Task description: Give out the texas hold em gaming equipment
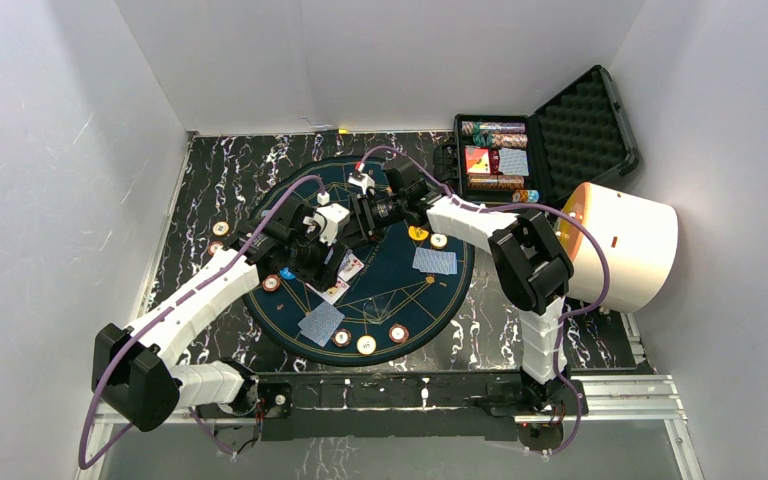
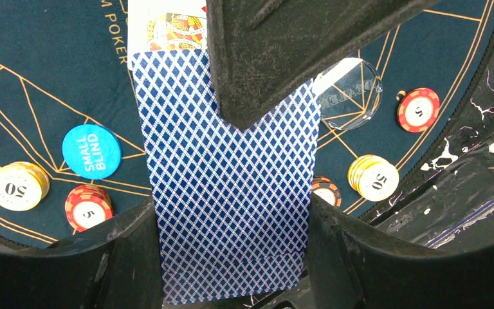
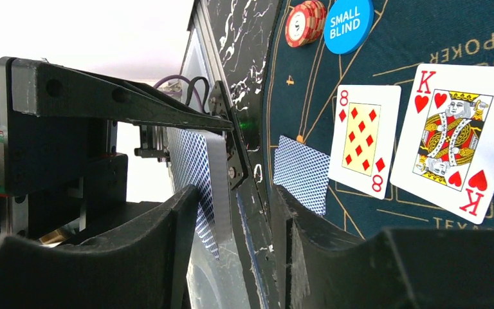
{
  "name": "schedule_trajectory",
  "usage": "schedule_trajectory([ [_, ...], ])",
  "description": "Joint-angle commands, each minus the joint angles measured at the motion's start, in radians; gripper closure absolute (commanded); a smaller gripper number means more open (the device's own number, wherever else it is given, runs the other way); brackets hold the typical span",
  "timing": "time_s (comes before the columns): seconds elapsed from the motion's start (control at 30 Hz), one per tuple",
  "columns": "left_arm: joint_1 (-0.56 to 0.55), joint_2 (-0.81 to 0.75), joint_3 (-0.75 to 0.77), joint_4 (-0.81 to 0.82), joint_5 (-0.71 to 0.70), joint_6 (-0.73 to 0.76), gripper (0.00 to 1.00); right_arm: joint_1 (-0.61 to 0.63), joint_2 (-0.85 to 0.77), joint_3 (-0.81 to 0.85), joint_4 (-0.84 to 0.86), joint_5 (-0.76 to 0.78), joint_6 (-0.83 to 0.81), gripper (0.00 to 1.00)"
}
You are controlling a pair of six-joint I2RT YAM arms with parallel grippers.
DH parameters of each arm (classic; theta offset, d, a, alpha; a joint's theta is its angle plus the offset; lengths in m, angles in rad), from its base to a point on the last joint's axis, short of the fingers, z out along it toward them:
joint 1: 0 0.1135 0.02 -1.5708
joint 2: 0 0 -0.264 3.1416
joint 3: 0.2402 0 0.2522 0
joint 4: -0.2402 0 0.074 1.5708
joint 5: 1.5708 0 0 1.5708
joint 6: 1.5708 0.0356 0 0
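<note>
My left gripper (image 2: 231, 222) is shut on a deck of blue-backed playing cards (image 2: 225, 193), held by its long edges over the round poker mat (image 1: 400, 300). My right gripper (image 3: 238, 212) is open and straddles the deck's far end (image 3: 199, 167); one of its fingers (image 2: 264, 58) lies over the top card. The two grippers meet above the mat's middle (image 1: 345, 228). An 8 of diamonds (image 3: 363, 138) and a king of hearts (image 3: 457, 138) lie face up. Face-down cards (image 1: 321, 322) (image 1: 435, 261), a blue small-blind button (image 2: 92, 150) and chip stacks (image 2: 18, 185) (image 2: 373, 177) sit around the mat.
An open black foam-lined case (image 1: 560, 130) with chip rows and card boxes stands at the back right. A big white cylinder with an orange end (image 1: 625, 245) lies right of the mat. White walls enclose the black marbled table (image 1: 210, 170). More chips (image 1: 366, 344) line the mat's near edge.
</note>
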Motion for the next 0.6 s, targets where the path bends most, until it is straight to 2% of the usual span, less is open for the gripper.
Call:
schedule_trajectory([
  [0.0,-0.005,-0.030,0.022,0.007,0.013,-0.006,1.00,-0.010,-0.028,0.047,-0.031,0.001,-0.044,0.47],
  [0.17,-0.005,-0.027,0.021,0.004,0.015,-0.007,1.00,-0.025,-0.045,0.039,-0.046,-0.010,-0.074,0.44],
  [0.57,-0.006,-0.023,0.019,0.005,0.023,-0.013,1.00,-0.033,-0.092,0.008,-0.039,-0.023,-0.097,0.47],
])
